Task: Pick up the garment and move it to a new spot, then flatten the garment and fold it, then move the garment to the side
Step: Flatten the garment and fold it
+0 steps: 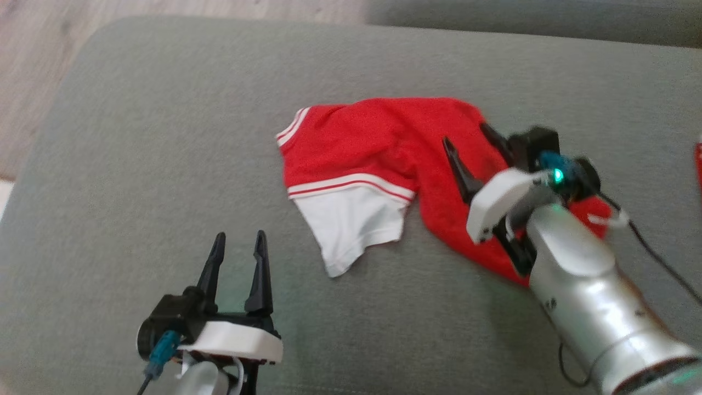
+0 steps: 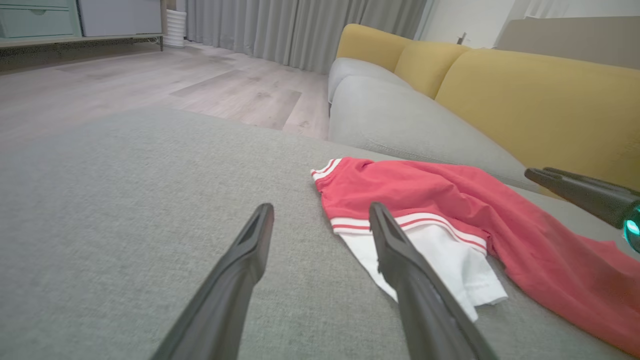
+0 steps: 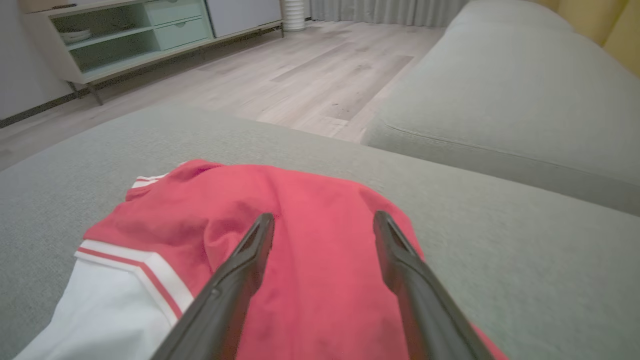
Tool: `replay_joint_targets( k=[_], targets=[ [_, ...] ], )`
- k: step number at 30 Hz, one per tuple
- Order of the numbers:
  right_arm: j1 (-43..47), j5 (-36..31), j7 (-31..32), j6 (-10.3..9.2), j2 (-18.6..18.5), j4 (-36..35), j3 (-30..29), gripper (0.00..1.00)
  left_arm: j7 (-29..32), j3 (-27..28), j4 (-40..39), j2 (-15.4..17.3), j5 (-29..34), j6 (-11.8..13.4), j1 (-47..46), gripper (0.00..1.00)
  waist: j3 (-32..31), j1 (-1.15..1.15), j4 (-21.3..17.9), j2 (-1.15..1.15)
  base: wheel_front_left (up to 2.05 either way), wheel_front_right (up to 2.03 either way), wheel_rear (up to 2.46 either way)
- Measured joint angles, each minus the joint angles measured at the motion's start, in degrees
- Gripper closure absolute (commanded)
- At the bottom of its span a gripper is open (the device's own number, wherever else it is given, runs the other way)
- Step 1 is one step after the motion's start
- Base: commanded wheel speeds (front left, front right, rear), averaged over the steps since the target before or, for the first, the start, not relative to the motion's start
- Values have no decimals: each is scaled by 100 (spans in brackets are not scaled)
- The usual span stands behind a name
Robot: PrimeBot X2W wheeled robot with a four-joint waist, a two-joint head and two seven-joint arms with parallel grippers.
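The garment [image 1: 362,153] is a red top with a white sleeve and red-and-white stripes, lying crumpled on the grey cushion [image 1: 164,137]. My right gripper [image 1: 466,134] hovers over its right part, fingers spread wide and empty; in the right wrist view the garment [image 3: 310,230] lies under and between those fingers [image 3: 250,250]. My left gripper [image 1: 238,238] stands open over bare cushion, left of and below the white sleeve [image 1: 351,219]. In the left wrist view the garment [image 2: 430,195] lies just right of the left gripper [image 2: 320,210].
The grey cushion's left edge drops to a wooden floor [image 1: 33,66]. A second grey seat [image 2: 400,125] with yellow back cushions [image 2: 540,100] stands beyond. A low cabinet [image 3: 125,40] is across the floor. A bit of red [image 1: 698,164] shows at the far right edge.
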Motion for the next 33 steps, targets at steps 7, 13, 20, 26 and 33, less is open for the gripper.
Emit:
replay_joint_targets(
  k=[7, 13, 20, 26, 33],
  targets=[
    [1020, 33, -177, 0, 33, -369, -773, 0, 0, 175, 231, 38, -19, 1, 64, 0, -451, -1, -507, 0, 0, 0, 0],
    [1871, -336, -218, 0, 64, -1040, -1577, 0, 0, 376, 289, 88, -133, 14, 557, 0, -833, -1, -834, 0, 0, 0, 0],
    [3030, -633, -219, 0, 104, -2247, -2193, 0, 3, 456, 336, 241, -162, 68, 942, 0, -1097, -1, -934, 0, 0, 0, 0],
    [3827, -665, -218, 0, 157, -3151, -2366, 0, 16, 464, 267, 326, -178, 119, 1101, 0, -1203, -1, -866, 0, 0, 0, 0],
    [4335, -531, -154, 0, 188, -3730, -2375, 0, 67, 454, 171, 359, -177, 224, 1170, 0, -1226, 0, -842, 0, 0, 0, 0]
  ],
)
